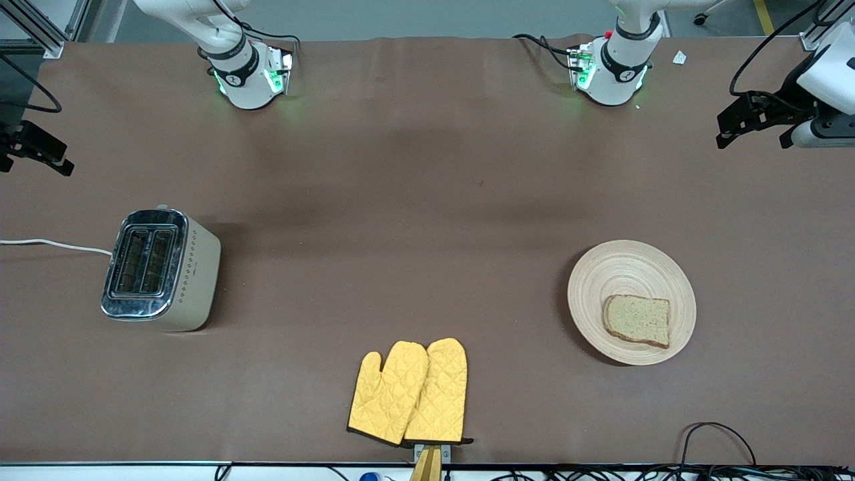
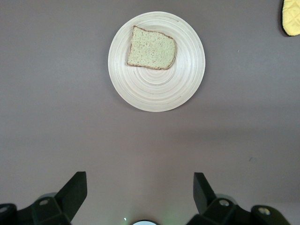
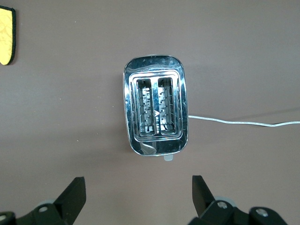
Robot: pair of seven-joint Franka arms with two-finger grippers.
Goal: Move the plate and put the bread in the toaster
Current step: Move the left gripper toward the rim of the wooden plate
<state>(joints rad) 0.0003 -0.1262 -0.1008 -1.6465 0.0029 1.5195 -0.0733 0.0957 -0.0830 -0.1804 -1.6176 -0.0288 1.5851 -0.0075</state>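
The pale wooden plate (image 1: 621,274) lies toward the left arm's end of the table, with the bread (image 1: 638,319) on its part nearer the front camera. The left wrist view shows the plate (image 2: 159,89) and the bread (image 2: 152,48) from above. The cream toaster (image 1: 160,267) with a chrome top stands toward the right arm's end, both slots empty in the right wrist view (image 3: 155,111). My left gripper (image 1: 728,130) (image 2: 139,187) is open and empty, high over the table beside the plate. My right gripper (image 1: 37,157) (image 3: 138,190) is open and empty, high beside the toaster.
Two yellow oven mitts (image 1: 411,394) lie side by side near the table's front edge, midway between toaster and plate; a mitt edge shows in the left wrist view (image 2: 291,16) and the right wrist view (image 3: 7,35). The toaster's white cord (image 1: 53,245) runs off the table's end.
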